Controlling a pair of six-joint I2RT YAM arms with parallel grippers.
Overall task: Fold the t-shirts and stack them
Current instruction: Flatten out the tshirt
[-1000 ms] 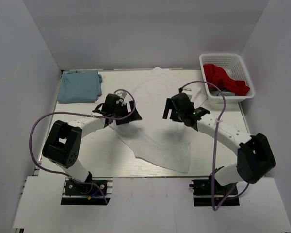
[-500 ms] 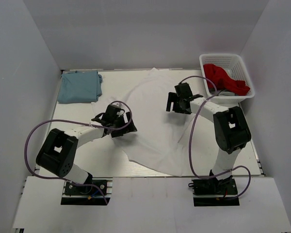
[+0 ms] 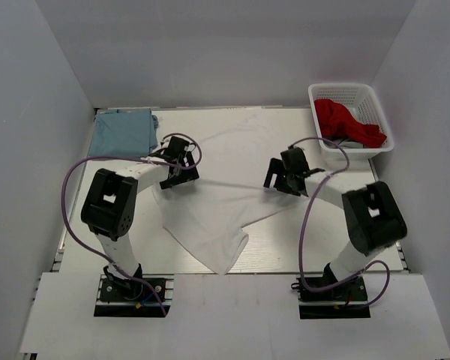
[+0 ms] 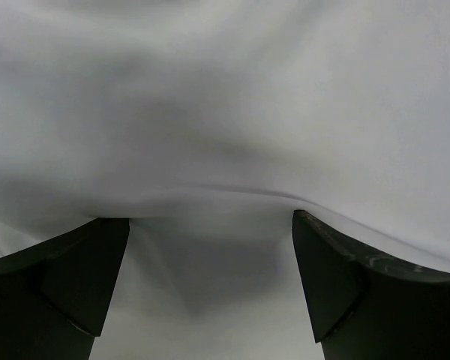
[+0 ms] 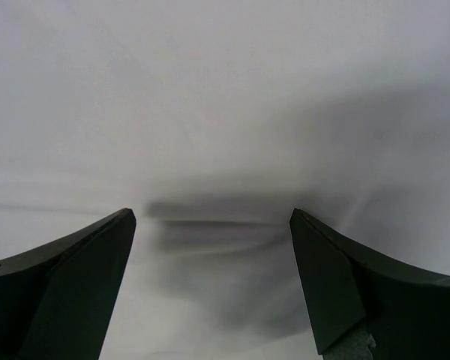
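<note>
The white t-shirt [image 3: 225,217] lies rumpled across the middle of the table, with a crease running between my two grippers. My left gripper [image 3: 177,178] stands open over its left edge. In the left wrist view a raised fold of the white t-shirt [image 4: 247,112] crosses just ahead of the left gripper [image 4: 210,219], and nothing sits between the fingers. My right gripper [image 3: 279,181] is open over the shirt's right side. The right wrist view shows a raised fold of the white t-shirt [image 5: 225,97] under the right gripper [image 5: 212,214]. The light blue t-shirt [image 3: 122,133] lies folded at the back left corner.
A white basket [image 3: 375,101] at the back right holds a red garment [image 3: 343,120]. Grey walls enclose the table on three sides. Purple cables loop from both arms.
The left gripper has swung toward the back left, and the right gripper went back then came nearer. The white shirt's lower part has shifted left and narrowed. Both grippers stayed open.
</note>
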